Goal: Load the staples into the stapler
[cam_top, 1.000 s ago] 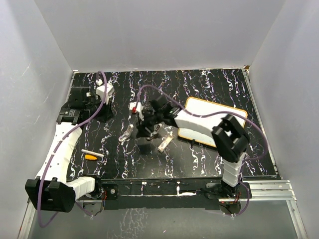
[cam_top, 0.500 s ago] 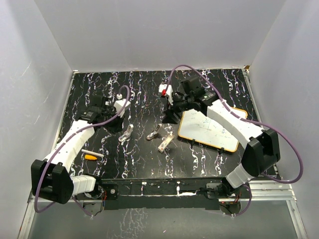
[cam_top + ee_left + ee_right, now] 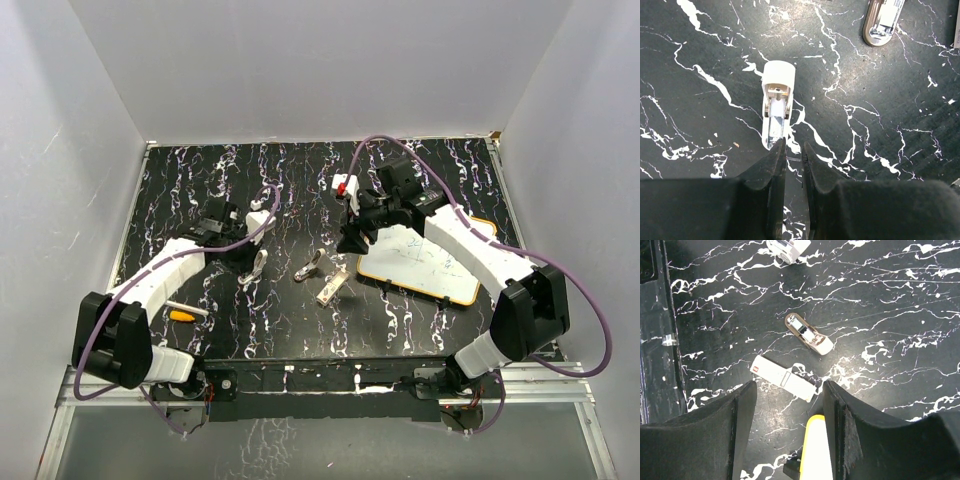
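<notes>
Top external view: since half a second ago the left gripper (image 3: 249,252) has been brought rightward, just behind the white stapler (image 3: 254,268), its jaws closed on a thin strip of staples. The right gripper (image 3: 352,240) has been shifted slightly rightward, spread wide and empty. The staples (image 3: 333,287) box is left lying unmoved on the table (image 3: 420,180), just beside the second stapler (image 3: 310,265).

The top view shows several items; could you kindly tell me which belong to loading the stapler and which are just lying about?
For the job: staples box, white stapler, second stapler.
Lying about: whiteboard, white pen, orange cap.
</notes>
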Robot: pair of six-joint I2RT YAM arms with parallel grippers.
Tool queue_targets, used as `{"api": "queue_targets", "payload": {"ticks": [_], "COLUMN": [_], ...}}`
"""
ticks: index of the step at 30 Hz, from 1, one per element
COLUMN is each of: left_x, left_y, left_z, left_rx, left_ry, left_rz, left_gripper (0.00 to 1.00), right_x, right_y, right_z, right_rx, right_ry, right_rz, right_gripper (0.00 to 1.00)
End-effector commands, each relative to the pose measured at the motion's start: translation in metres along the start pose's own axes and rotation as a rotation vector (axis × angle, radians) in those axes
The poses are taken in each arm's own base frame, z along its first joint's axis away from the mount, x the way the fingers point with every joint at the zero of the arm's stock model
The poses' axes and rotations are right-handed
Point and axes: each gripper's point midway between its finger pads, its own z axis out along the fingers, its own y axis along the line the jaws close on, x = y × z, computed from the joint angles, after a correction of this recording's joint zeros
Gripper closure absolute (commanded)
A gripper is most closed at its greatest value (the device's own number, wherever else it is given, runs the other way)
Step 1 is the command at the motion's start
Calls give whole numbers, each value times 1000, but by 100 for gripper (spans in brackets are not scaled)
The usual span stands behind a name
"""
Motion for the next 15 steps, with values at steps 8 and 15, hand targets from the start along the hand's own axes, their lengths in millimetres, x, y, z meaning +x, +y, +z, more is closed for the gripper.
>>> {"api": "queue_targets", "payload": {"ticks": [8,15], "left_x": [1,7], "left_y": [3,9], "left_z": [14,16], "left_rx": [-22,-42], "left_ry": [-14,8], "left_rz": [99,162], "left_gripper": [100,100], "right_x": [-9,-6], "right_y": [2,3], "right_z": [-5,-5], "right_rx": [7,11], "right_ry": [-55,-53], "right_rz": [-34,-35], "right_gripper": [42,41]}}
